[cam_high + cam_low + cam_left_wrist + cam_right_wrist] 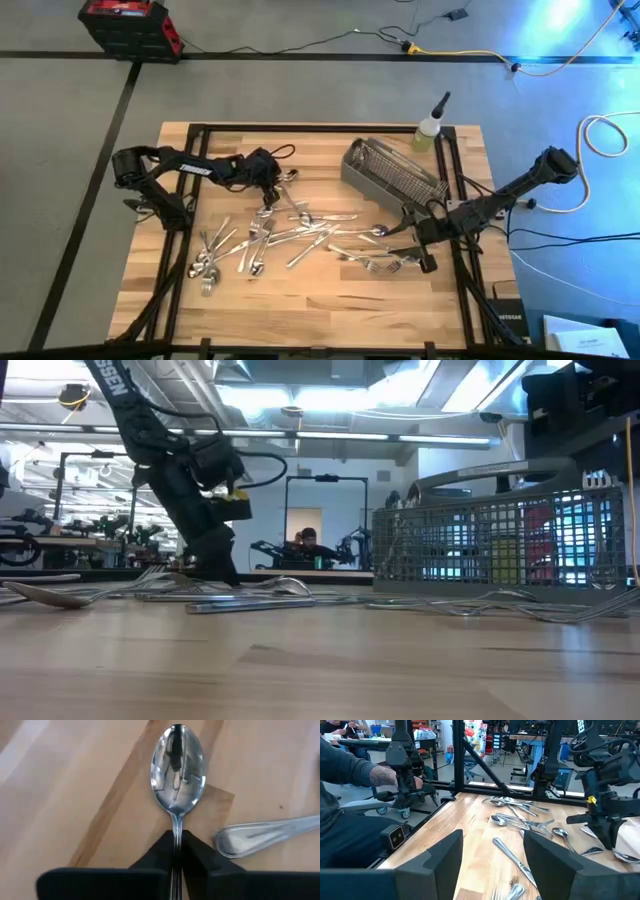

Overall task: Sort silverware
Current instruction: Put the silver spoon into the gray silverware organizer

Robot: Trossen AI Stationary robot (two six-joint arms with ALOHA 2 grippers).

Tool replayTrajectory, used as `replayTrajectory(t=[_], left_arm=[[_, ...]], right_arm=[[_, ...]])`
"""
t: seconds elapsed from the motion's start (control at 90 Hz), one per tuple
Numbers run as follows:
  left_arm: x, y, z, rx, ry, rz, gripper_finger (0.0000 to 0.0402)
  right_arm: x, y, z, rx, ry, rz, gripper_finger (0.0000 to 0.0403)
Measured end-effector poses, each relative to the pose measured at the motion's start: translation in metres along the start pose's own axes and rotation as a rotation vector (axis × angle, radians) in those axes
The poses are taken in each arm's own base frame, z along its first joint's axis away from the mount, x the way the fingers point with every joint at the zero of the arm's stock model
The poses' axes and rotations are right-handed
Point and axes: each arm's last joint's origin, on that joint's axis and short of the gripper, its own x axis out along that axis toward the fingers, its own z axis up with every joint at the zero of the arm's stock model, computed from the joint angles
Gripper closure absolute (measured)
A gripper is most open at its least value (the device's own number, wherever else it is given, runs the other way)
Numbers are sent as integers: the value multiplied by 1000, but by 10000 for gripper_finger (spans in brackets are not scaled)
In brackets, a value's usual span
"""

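Observation:
The silverware (285, 235), several shiny forks, knives and spoons, lies scattered flat across the middle of the wooden table. My left gripper (268, 192) stands at the pile's far left end, pointing down, shut on a spoon (177, 770). In the low view its fingers (222, 572) reach down to the level of the pile. My right gripper (405, 248) is at the pile's right end, low over the table. It is open (492, 870), with a knife lying on the table ahead of it. My left gripper pinches the spoon's handle (176, 836), just behind the bowl, between its two fingers (159, 856). The fingers come from above and lie along the handle. The bowl faces up and points away from the gripper, close over the wood. I cannot tell whether it is lifted.
A gray wire-mesh basket (392, 168) stands at the far right of the table, with a small bottle (430, 130) behind it. Black frame rails (455, 190) run along the table's edges. A person (350, 795) sits at the table's near side. The table's near strip (320, 310) is bare wood.

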Motion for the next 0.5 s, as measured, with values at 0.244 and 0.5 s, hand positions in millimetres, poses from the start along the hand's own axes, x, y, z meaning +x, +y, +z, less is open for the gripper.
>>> replayTrajectory(t=[0.244,0.5], left_arm=[[-4,3,1,-76,-14,10,398],[-32,-4,31,-239,-274,-32,400]], right_arm=[[0,0,0,1,0,0,210],[0,0,2,4,-20,0,210]])
